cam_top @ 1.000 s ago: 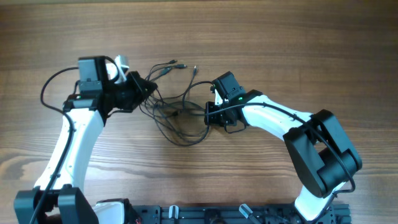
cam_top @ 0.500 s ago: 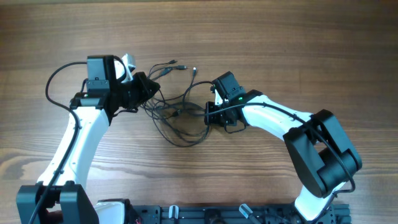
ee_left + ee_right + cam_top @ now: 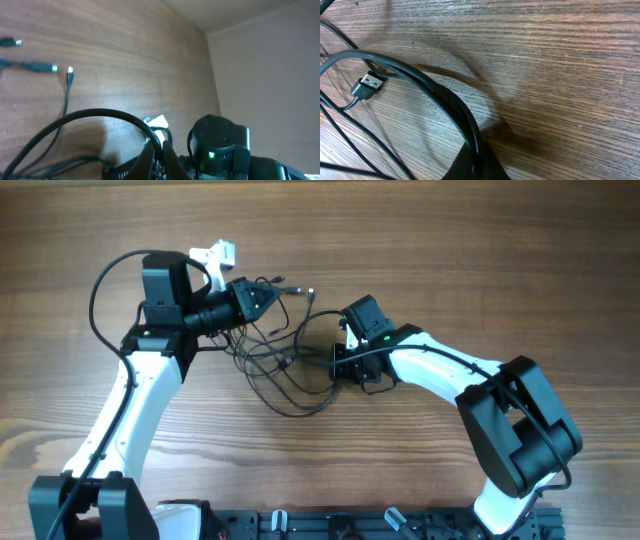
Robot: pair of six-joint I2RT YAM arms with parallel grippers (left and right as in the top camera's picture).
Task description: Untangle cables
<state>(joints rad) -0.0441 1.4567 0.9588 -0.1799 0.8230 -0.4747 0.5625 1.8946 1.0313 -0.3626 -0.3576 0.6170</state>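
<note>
"Black cables (image 3: 285, 368) on the wooden table (image 3: 450, 250): where do they lie?"

"Between the two arms, in a loose tangle of loops near the middle of the table. Several strands cross one another, and I cannot follow which is which."

"And the left gripper (image 3: 268, 297)?"

"It sits at the upper left edge of the tangle, turned on its side. In its wrist view the fingers (image 3: 150, 162) are pressed together and one strand arcs away from between them, so it is pinching a cable."

"The right gripper (image 3: 338, 364)?"

"At the right edge of the tangle, low over the wood. Its own camera shows the fingertips (image 3: 465, 170) closed on a dark strand that curves up and to the left from them."

"Any plugs?"

"A USB plug (image 3: 370, 81) lies flat on the table just inside that curve, its metal end toward the right. From the left wrist, three small silvery tips (image 3: 70, 71) lie on the bare wood beyond the gripper."

"Anything else?"

"A green light (image 3: 383, 337) glows on the right arm's wrist."
</note>
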